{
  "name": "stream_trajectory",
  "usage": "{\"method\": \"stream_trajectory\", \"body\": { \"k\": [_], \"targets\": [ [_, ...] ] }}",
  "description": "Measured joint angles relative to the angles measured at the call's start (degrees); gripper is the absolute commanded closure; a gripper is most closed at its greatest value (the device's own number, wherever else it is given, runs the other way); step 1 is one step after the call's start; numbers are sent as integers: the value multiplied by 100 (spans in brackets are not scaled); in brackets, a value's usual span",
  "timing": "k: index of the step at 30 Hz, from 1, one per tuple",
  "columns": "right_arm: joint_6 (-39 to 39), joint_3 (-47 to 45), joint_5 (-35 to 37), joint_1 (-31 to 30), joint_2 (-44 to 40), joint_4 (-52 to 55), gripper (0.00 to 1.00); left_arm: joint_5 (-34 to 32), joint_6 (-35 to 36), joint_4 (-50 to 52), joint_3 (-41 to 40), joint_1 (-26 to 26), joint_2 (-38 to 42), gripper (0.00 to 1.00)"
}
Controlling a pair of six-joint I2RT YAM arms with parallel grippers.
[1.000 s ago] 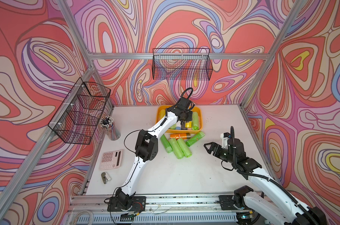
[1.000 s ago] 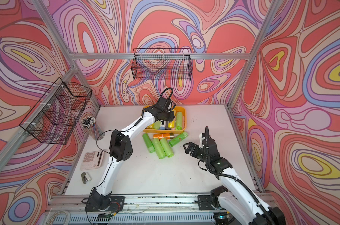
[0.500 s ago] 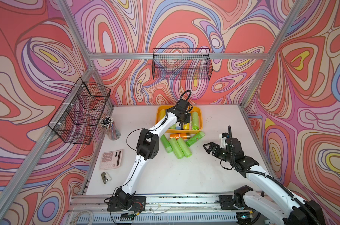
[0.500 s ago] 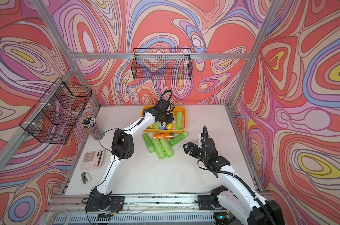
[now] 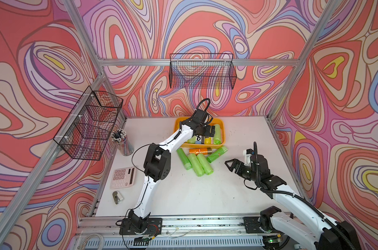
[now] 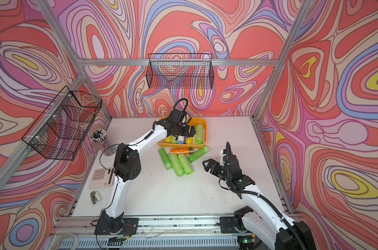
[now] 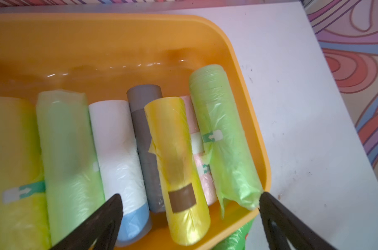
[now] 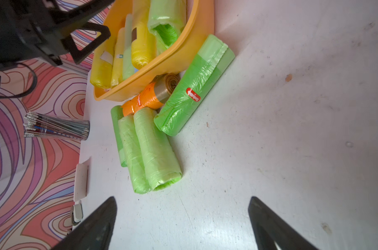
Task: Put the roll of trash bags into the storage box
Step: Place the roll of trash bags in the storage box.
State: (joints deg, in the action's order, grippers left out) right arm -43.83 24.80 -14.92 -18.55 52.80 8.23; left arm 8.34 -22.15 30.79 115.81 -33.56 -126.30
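Swirl-patterned walls of red, pink and purple enclose a white worktop [image 5: 183, 194] where the left claw [image 7: 189, 198] hangs over the storage box [image 7: 118, 43], fingers spread wide and gripping nothing. Between those fingers a yellow roll of trash bags [image 7: 177, 171] lies inside the box, clear of both and resting on top of a grey roll [image 7: 143, 121] and a pink roll [image 7: 189, 114]. A white roll with a blue end [image 7: 118, 147] lies beside the grey one, and a green roll [image 7: 222, 134] lies along the box wall. In both top views the box sits at 12 o'clock on the worktop. Just outside it, at its 6 o'clock, an orange roll [image 5: 197, 150] lies against the wall, with three pale green rolls [image 5: 196, 163] and a green labelled roll [image 5: 217, 153] touching it. At 4 o'clock from the box the right claw [image 8: 182, 199] hovers above bare worktop, its fingers apart and empty. A pencil cup [image 5: 122, 140] stands at 9 o'clock and a pink calculator [image 5: 123, 178] lies at 8 o'clock.
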Motion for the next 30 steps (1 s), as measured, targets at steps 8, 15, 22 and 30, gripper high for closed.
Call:
{"method": "stream_trajectory", "body": {
  "k": [8, 15, 22, 30],
  "targets": [
    [-258, -468, -101, 0, -131, -232, 3, -48, -361, -992, -2205, -140, 2212, 0],
    [-326, -466, -240, 0, -24, -313, 3, -243, -772, -1569, -4286, -280, 3862, 0],
    [-330, -348, -271, 0, 256, -313, 3, -393, -1095, -1731, -5901, -413, 5545, 0],
    [-343, 59, -254, 0, 686, -304, 4, -640, -1362, -1585, -7219, -428, 7552, 0]
  ]
}}
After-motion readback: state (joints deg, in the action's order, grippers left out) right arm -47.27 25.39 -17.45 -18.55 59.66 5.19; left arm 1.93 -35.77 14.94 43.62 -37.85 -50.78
